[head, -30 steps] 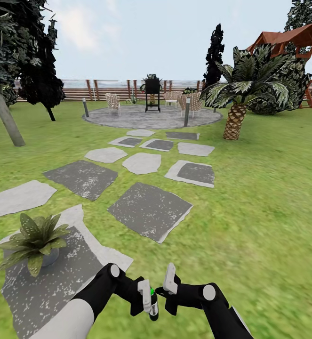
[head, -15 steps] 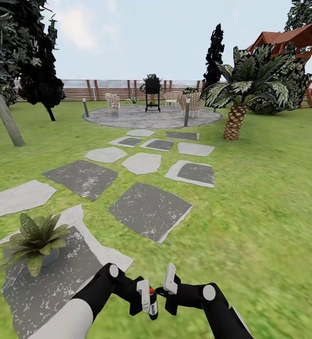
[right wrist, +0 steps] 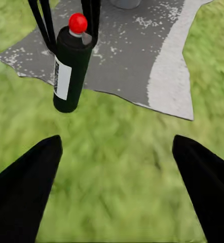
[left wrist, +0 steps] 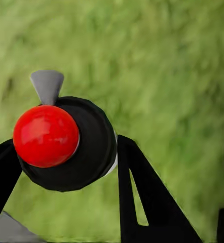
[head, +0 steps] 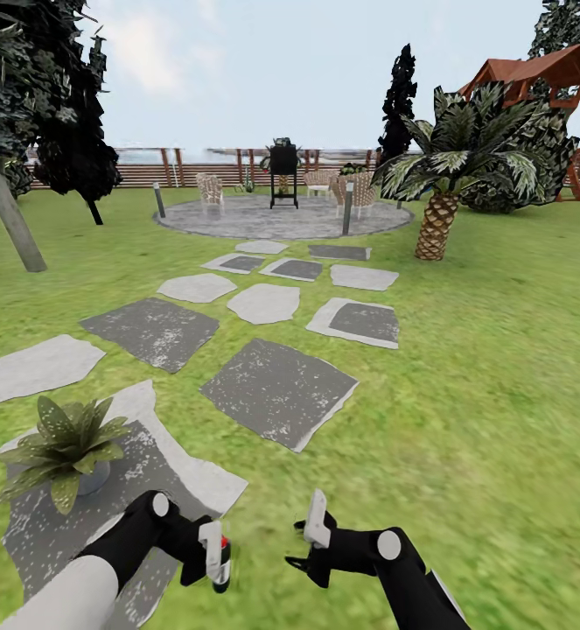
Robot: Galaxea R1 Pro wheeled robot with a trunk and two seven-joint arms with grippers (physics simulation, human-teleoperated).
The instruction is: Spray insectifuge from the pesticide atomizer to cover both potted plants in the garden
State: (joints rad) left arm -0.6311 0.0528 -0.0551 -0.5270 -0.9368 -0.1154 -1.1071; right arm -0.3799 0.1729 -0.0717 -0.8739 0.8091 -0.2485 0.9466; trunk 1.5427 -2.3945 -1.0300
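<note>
- Gripping the pesticide atomizer (head: 222, 563) upright, left gripper (head: 213, 560) reaches forward near the potted plant (head: 62, 446).
- Right gripper (head: 311, 544): fingers spread, empty, beside atomizer.

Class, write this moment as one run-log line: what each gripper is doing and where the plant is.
left gripper: shut on pesticide atomizer | right gripper: open, holding nothing | potted plant: on grey stepping stone, ahead-left | spraying: none visible

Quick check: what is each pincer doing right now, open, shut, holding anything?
Left pincer: shut on the pesticide atomizer.
Right pincer: open, holding nothing.
</note>
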